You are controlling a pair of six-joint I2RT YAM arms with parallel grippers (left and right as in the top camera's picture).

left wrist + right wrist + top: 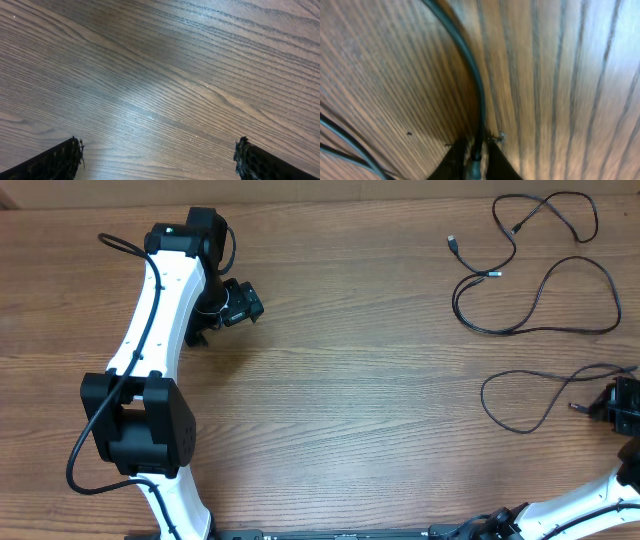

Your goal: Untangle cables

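Observation:
Three thin black cables lie apart at the table's right. One (548,216) is at the top right, with a silver-tipped plug. A second (540,300) makes a long loop below it. A third (520,405) loops at mid right and runs to my right gripper (612,402), which is opening around it near its plug end; in the right wrist view the cable (475,85) runs up from between the fingers (474,157). My left gripper (238,305) is open and empty at the far left, over bare wood (159,159).
The wooden table (350,380) fills the view. My left arm's white links and black joints (140,410) lie along the left side. The right arm's base (560,515) is at the bottom right edge.

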